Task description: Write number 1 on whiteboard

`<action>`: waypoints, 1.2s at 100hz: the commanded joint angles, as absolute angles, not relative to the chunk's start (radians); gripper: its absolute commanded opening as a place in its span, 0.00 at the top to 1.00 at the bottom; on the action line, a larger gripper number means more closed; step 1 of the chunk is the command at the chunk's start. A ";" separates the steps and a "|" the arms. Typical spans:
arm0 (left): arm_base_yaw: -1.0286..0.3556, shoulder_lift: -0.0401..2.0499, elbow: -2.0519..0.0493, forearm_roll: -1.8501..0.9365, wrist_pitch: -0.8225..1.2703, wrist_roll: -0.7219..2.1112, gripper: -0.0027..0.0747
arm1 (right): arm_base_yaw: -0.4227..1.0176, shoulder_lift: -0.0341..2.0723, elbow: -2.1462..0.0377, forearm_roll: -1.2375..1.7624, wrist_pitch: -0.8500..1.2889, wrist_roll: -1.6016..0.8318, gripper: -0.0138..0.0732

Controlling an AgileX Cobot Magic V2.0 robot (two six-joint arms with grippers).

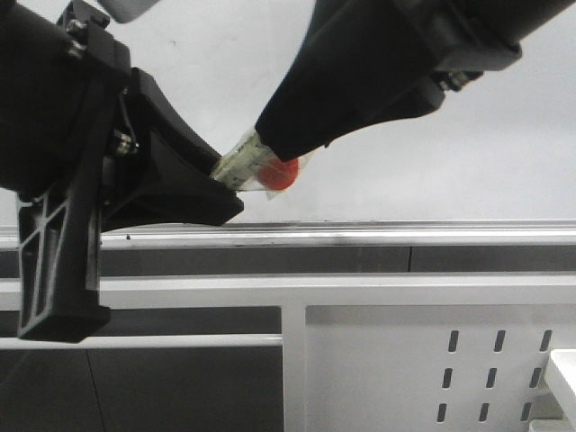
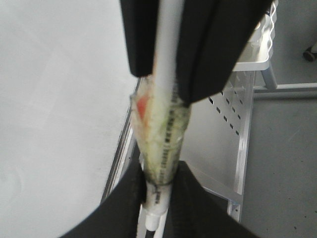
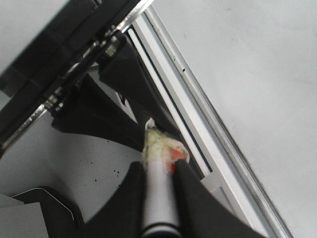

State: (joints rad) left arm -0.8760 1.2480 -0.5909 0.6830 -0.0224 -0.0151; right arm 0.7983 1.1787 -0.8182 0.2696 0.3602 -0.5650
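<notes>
The whiteboard (image 1: 432,162) is a pale grey-white panel filling the background behind both hands, with a silver rail (image 1: 378,234) running along its lower edge. No dark stroke shows anywhere on the part of the board that is visible, so the number 1 does not appear to be written yet; much of the board is hidden behind the two black arms, so a mark there cannot be ruled out.

The marker pen (image 1: 245,164) sits between the two hands, just in front of the board and a little above the rail. It is a white barrel wrapped in yellowish clear tape, with a red magnet (image 1: 283,175) at its side.

The right hand (image 3: 159,166) is closed around one end of the pen, its two black fingers pressing on either side of the barrel. The left hand (image 2: 157,178) grips the other end, with the pen's white tip poking out between its fingers. Both hands therefore hold the same pen at once.

This looks like an early stage: the pen is either being passed from one hand to the other or having its cap pulled off. Which it is cannot be told. What seems left is to free the tip, bring it to the board, and draw one vertical line.

Below the rail stands a white perforated metal frame (image 1: 432,360).
</notes>
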 commanded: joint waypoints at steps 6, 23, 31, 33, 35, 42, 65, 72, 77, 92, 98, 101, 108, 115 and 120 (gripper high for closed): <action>-0.882 1.222 -0.623 0.677 -0.040 -0.039 0.73 | 0.795 1.158 -0.854 0.270 0.266 -0.569 0.92; -0.882 1.196 -0.623 0.628 0.089 -0.039 0.39 | 0.791 1.127 -0.854 0.270 0.227 -0.562 0.92; -0.882 1.156 -0.623 0.570 0.184 -0.039 0.42 | 0.780 1.094 -0.844 0.270 0.230 -0.556 0.92; -0.882 1.145 -0.623 0.563 0.194 -0.039 0.43 | 0.775 1.084 -0.839 0.270 0.230 -0.554 0.92; -0.882 1.136 -0.623 0.557 0.205 -0.039 0.44 | 0.773 1.072 -0.839 0.270 0.230 -0.551 0.92; -0.882 1.085 -0.621 0.547 0.222 -0.043 0.49 | 0.760 1.030 -0.830 0.270 0.227 -0.532 0.92; -0.867 0.906 -0.621 0.537 0.281 -0.090 0.77 | 0.716 0.833 -0.760 0.270 0.239 -0.421 0.92; -0.832 0.871 -0.621 0.537 0.318 -0.155 0.93 | 0.701 0.764 -0.739 0.270 0.229 -0.421 0.92; -0.797 0.853 -0.621 0.537 0.324 -0.206 0.99 | 0.685 0.725 -0.729 0.270 0.219 -0.421 0.92; -0.645 0.840 -0.621 0.532 0.258 -0.323 0.99 | 0.593 0.684 -0.727 0.270 0.210 -0.384 0.92; -0.585 0.840 -0.619 0.511 0.188 -0.328 0.99 | 0.542 0.690 -0.727 0.270 0.210 -0.384 0.92; -0.561 0.840 -0.617 0.498 0.148 -0.328 0.99 | 0.530 0.693 -0.727 0.270 0.205 -0.384 0.92; -0.512 0.840 -0.604 0.475 0.024 -0.328 0.99 | 0.502 0.699 -0.727 0.270 0.184 -0.384 0.92; -0.480 0.840 -0.590 0.468 -0.095 -0.328 0.99 | 0.497 0.712 -0.727 0.270 0.170 -0.384 0.92; -0.467 0.840 -0.580 0.468 -0.163 -0.328 0.99 | 0.497 0.720 -0.727 0.270 0.168 -0.384 0.92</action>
